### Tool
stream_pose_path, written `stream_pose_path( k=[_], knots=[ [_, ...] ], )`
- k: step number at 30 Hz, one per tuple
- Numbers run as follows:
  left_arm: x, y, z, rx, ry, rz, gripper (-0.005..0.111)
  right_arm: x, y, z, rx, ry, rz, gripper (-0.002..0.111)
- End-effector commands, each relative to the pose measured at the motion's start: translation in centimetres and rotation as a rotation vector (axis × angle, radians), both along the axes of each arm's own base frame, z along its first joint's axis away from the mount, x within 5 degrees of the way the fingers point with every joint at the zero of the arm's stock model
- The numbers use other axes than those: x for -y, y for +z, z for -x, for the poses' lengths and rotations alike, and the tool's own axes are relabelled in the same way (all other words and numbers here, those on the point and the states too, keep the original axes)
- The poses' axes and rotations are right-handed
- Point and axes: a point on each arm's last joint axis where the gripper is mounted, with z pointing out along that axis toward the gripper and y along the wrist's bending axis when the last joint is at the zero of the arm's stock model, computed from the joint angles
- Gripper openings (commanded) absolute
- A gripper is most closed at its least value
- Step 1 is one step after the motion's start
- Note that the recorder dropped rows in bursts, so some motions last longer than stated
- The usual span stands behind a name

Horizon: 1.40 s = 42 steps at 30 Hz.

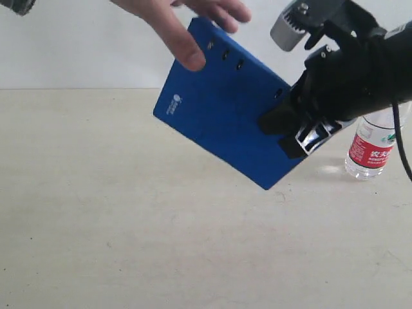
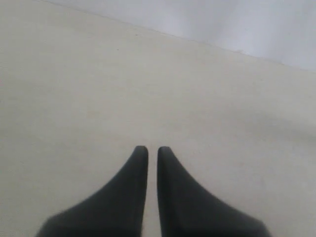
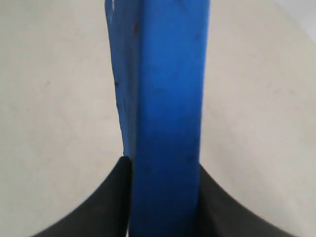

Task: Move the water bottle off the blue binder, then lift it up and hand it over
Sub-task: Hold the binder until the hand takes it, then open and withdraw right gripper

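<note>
The blue binder (image 1: pixel 225 109) hangs tilted in the air above the table. My right gripper (image 1: pixel 283 125) is shut on its lower right edge. In the right wrist view the binder (image 3: pixel 168 98) fills the gap between the two black fingers of that gripper (image 3: pixel 163 165). A person's hand (image 1: pixel 187 26) reaches for the binder's upper corner near the slots. The water bottle (image 1: pixel 372 149) stands upright on the table at the far right, partly hidden behind my right arm, its cap out of sight. My left gripper (image 2: pixel 152 148) is shut over bare table, holding nothing.
The pale table (image 1: pixel 129 225) spreads below the binder, with a white wall behind it. A dark piece of my left arm (image 1: pixel 18 5) shows at the top left corner of the exterior view. A black cable (image 1: pixel 400 145) hangs beside the bottle.
</note>
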Motion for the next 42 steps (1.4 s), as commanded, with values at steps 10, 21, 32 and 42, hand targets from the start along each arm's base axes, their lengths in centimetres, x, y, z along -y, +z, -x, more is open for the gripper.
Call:
stream_pose_path(
  k=[10, 21, 32, 42],
  knots=[
    [-1.5, 0.1, -0.3, 0.034, 0.15, -0.062, 0.007, -0.1, 2.1, 0.0, 0.087, 0.011, -0.047, 0.0],
    [-1.4, 0.1, -0.3, 0.034, 0.146, -0.068, 0.007, 0.7, 4.4, 1.1, 0.202, -0.029, -0.095, 0.001],
    [-1.9, 0.2, -0.3, 0.049, 0.19, -0.088, 0.007, 0.5, 4.0, 1.5, 0.089, -0.047, -0.136, 0.062],
    [-4.2, 1.4, -0.2, 0.145, 0.447, -0.146, 0.007, 0.4, 3.5, 2.4, -0.019, -0.012, -0.132, 0.062]
  ],
)
